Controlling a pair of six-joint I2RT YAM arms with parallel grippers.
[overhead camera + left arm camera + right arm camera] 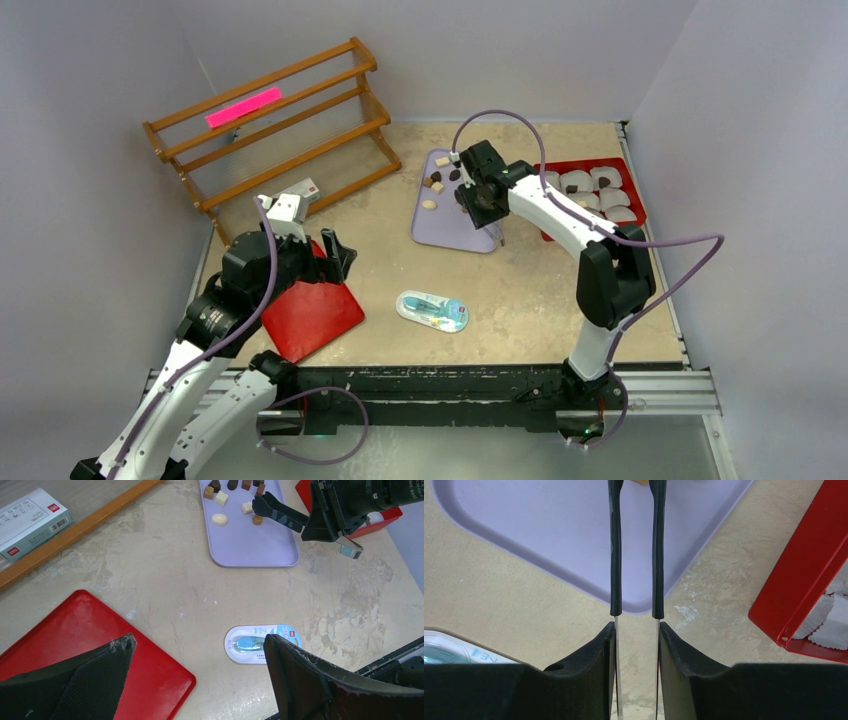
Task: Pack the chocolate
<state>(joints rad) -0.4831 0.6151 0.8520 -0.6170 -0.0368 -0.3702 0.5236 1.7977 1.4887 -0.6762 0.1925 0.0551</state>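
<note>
- Right gripper: holds tongs, their tips cut off at the wrist view's top edge. A tan piece shows between them there, but whether they pinch it cannot be told.
- Right arm: stretched out over the lavender tray, the thin arms of its tongs parallel with a narrow gap between them.
- Left gripper: hangs above the red lid and the packet, fingers spread wide, holding nothing.
- Chocolate: small dark brown and cream pieces, blocky or round, scattered at the tray's far end. Several are cropped at the left wrist view's top.
</note>
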